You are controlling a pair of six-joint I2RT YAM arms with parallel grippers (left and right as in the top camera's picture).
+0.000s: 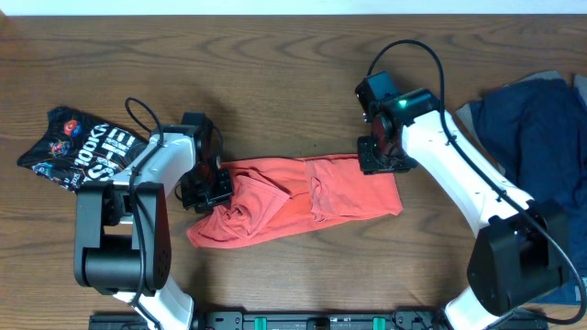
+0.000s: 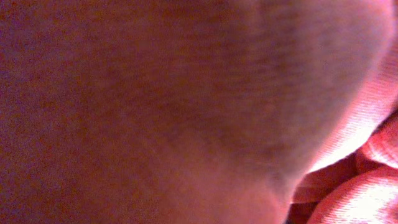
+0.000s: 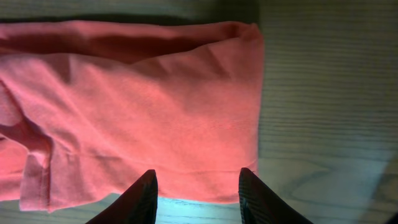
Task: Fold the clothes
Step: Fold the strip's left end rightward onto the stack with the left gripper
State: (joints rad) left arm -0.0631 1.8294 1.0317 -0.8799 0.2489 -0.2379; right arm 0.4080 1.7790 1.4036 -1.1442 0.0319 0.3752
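Observation:
The coral-red T-shirt (image 1: 293, 202) lies in the middle of the table as a long, rumpled strip. My left gripper (image 1: 209, 191) is pushed into its bunched left end. Red cloth (image 2: 186, 106) fills the whole left wrist view and hides the fingers, so their state does not show. My right gripper (image 1: 381, 160) hovers over the shirt's far right corner. In the right wrist view the shirt (image 3: 143, 106) spreads out flat, and the right gripper (image 3: 198, 180) stands open just above its hem with nothing between the two dark fingertips.
A black printed garment (image 1: 83, 151) lies crumpled at the left, beside the left arm. A navy garment (image 1: 537, 128) is heaped at the right edge, behind the right arm. Bare wooden table (image 1: 275, 82) stretches along the far side.

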